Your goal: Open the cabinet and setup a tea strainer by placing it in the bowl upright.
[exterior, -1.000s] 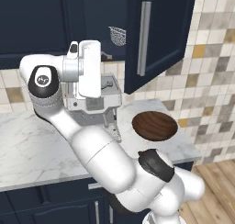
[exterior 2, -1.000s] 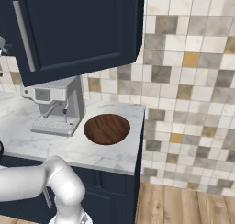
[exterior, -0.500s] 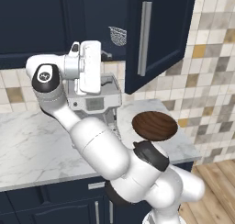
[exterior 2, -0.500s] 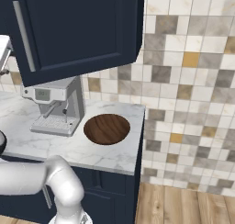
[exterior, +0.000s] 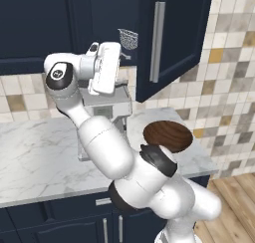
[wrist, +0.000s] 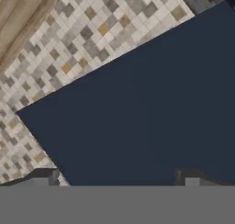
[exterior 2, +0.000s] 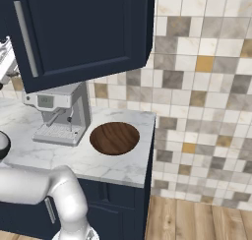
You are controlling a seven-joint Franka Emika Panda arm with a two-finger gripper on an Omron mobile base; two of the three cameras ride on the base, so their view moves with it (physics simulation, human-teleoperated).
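Cabinet door (exterior: 172, 35) hangs ajar; the gripper (wrist: 119, 179), jaws wide and empty, faces its inner panel; bowl (exterior 2: 114, 137) near the worktop's (exterior 2: 123, 167) right edge.

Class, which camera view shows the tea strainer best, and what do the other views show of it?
The left base view: the tea strainer sits inside the cabinet behind its open door, its mesh cup clear. In the right base view the door blocks it. The hand view looks at the door's dark face, not the strainer.
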